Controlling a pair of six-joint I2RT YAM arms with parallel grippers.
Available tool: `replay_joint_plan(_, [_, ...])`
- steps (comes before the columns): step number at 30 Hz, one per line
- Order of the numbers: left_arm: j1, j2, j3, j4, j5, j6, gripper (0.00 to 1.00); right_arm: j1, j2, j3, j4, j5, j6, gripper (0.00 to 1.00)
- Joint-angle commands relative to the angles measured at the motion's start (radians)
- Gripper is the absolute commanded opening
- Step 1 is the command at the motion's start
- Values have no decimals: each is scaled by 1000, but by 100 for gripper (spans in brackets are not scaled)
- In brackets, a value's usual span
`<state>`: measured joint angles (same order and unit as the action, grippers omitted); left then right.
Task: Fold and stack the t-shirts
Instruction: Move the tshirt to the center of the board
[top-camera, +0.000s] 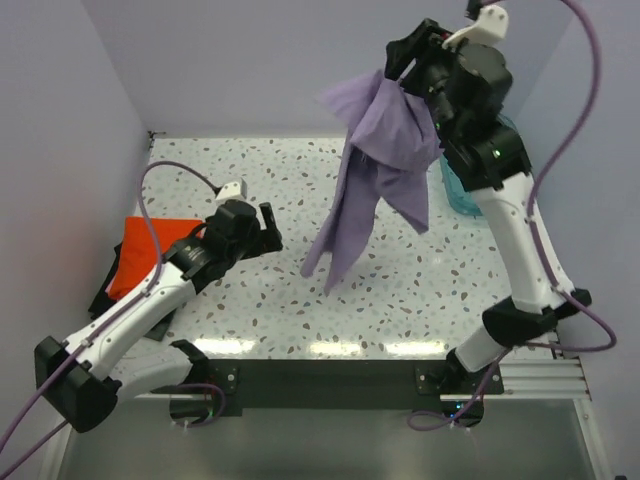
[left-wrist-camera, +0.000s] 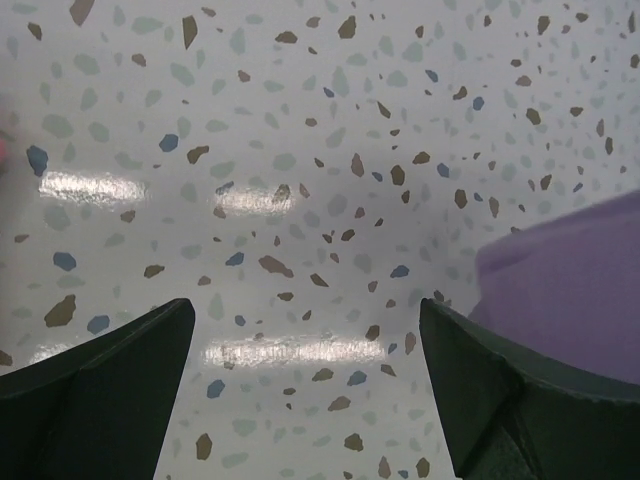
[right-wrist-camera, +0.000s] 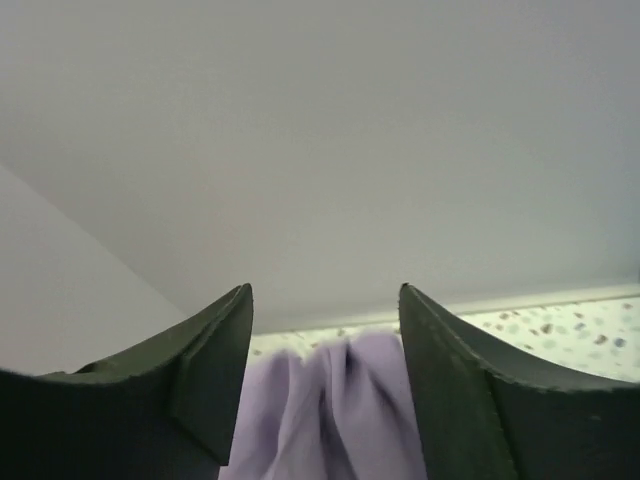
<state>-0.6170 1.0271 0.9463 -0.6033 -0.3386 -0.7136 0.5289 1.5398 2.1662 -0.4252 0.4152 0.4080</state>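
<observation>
Bright, even overhead light; glare streaks on tabletop (left-wrist-camera: 95, 187)

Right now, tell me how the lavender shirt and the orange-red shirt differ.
The lavender shirt hangs in the air from the right arm; the orange-red shirt lies at the left of the table. The lavender shirt is bunched and draping; the orange-red shirt lies flat. Both are plain cloth.

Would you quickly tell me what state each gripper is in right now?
Left gripper: open, empty.
Right gripper: open, lavender t-shirt draped between its jaws.
</observation>
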Motion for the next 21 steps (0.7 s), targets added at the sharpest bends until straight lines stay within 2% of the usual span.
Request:
replay_joint_plan(1, [5,83,25,33,-28,-101,100,-111,211,18,-190,-164,115,67])
replay_joint_plan(2, [5,114,17,40,-25,-116,100,-168,244,24,-220,-199,141,74])
replay_joint_plan(4, [3,137,-13,77,12,-145,100,-199,325,56,-325,-242,131,82])
replay_joint_plan(5, [3,151,-29,91,29,-149,99,-204,335,55,-354,-234,102,85])
replay_joint_plan(7, [-7,159,-89,132,64,-159,96,-204,280,-56,-356,-210,66,86])
replay_joint_plan(8, [-12,165,-105,138,72,-164,95,-205,240,-130,-331,-194,61,86])
replay_joint_plan(9, [-32,168,-121,149,76,-161,91,-205,194,-307,-258,-181,60,86])
replay_joint_plan(10, [-47,169,-151,154,85,-162,91,-205,136,-401,-223,-167,64,86])
replay_joint_plan(11, [-67,171,-167,160,87,-161,90,-205,38,-492,-189,-136,71,86])
replay_joint_plan(12, [-113,169,-199,181,95,-167,88,-205,-19,-664,-125,-125,81,86])
replay_joint_plan(14, [-168,185,-227,209,108,-175,87,-199,-158,-823,-72,-130,113,86])
replay_joint_plan(15, [-222,195,-244,236,115,-178,85,-196,-196,-958,-35,-130,121,85])
replay_joint_plan(17, [-274,253,-245,231,115,-194,85,-178,-277,-1107,-20,-119,126,84])
replay_joint_plan(21, [-286,350,-248,275,128,-227,81,-165,-345,-1274,-24,-105,127,81])
